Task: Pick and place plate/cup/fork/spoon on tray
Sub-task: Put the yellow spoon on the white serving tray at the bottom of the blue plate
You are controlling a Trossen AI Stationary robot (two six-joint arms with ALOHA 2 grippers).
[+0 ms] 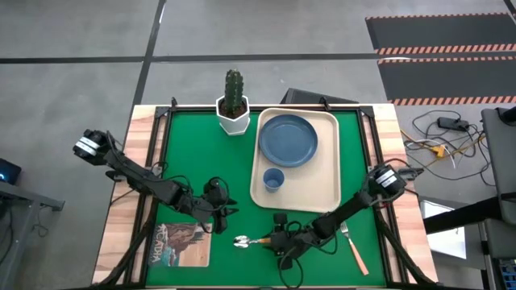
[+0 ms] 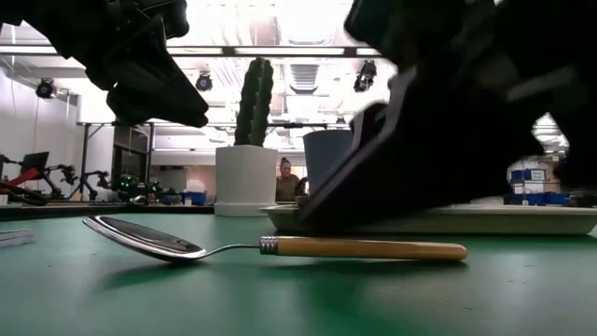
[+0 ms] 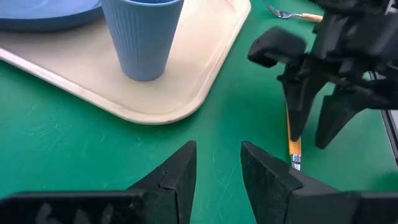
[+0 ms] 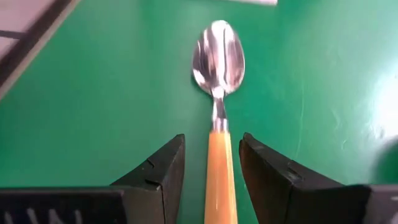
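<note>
Right wrist view shows the right pincer [image 4: 211, 180] low over the near edge of the green mat [image 1: 193, 153], its two fingers spread and straddling the orange handle of the spoon [image 4: 217, 93] without yet pressing on it; the silver bowl points away toward the left. In the high view the spoon [image 1: 256, 240] lies flat on the mat just near of the tray [image 1: 326, 189], and the fork [image 1: 353, 246] lies to its right, near the desk's [image 1: 121, 225] right near corner, untouched. The left pincer [image 1: 219, 205] hangs to the left of the spoon, fingers also spread, holding nothing, apparently waiting. Farther back, the cup [image 1: 273, 179] stands upright on the tray's near left part and the plate [image 1: 288, 140] sits on its far half, so those two look done. Beyond them the white cactus pot [image 1: 233, 113] stands at the far edge of the mat. The risks from here, as I judge them: the handle is slim and lies flat, so fingers closing too high could slide off it, or pinch only its top and let the spoon pivot and drop. Carried toward the tray, the hanging bowl end could clip the raised rim or knock the cup over, since the cup stands close to the near edge.
</note>
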